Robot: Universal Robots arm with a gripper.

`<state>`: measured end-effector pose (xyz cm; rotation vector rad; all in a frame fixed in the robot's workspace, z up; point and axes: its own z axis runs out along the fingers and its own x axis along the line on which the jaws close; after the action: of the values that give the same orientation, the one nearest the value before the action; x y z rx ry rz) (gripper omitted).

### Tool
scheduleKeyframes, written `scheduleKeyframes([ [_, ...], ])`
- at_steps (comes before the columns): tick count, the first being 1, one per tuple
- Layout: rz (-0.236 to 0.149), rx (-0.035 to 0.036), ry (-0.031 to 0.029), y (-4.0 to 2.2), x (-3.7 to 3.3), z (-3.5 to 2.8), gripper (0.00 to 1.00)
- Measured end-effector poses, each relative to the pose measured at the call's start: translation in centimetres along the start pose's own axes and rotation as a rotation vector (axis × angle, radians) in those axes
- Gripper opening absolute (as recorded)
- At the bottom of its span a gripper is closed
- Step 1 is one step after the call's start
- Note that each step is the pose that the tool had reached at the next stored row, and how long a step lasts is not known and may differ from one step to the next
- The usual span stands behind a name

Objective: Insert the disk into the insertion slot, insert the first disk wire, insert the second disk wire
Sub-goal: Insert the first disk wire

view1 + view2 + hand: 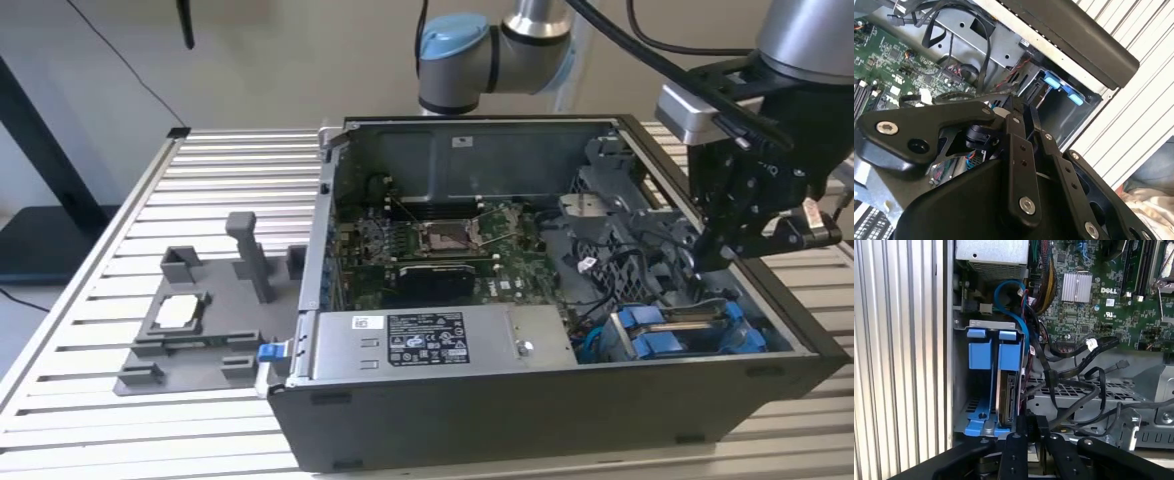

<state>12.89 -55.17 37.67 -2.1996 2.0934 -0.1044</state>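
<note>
A slatted metal table (80,400) stands before a pale wall and carries an open computer case (534,425). The gripper (710,262) hangs over the case at the exterior view's right, just above the slot (638,338).

In both wrist views the gripper (1031,419) (1023,114) has its fingers (1020,426) drawn close, with a thin gap between them. Whether anything is pinched there cannot be told. The tips are just beside one end of the disk (1006,390); I cannot tell if they touch it.

The disk stands on edge in its blue carrier inside the slot (985,325), in the bay on the motherboard's side. A blue cable (1016,315) loops down beside the disk's far end. Black cables (1074,370) sprawl near the gripper over a perforated metal plate (1089,392).

Farther out lies the motherboard (441,240). A grey power supply (427,340) with a white sticker sits along the case's near wall. Outside the case, at the exterior view's left, a grey fixture (200,345) rests on the table. The arm (494,50) rises behind the case.
</note>
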Motion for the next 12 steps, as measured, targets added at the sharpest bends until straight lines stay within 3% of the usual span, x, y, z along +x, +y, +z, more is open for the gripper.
scheduleKeyframes([
  [4, 0.001, -0.0338, -0.0016, -0.81, 0.07, 0.28, 0.19],
  [9, 0.002, -0.0826, -0.0038, -1.74, 0.17, 0.56, 0.19],
  [11, 0.003, -0.0937, -0.0048, -1.93, 0.2, 0.74, 0.19],
  [12, 0.007, -0.0959, -0.0044, -1.93, 0.21, 0.83, 0.19],
])
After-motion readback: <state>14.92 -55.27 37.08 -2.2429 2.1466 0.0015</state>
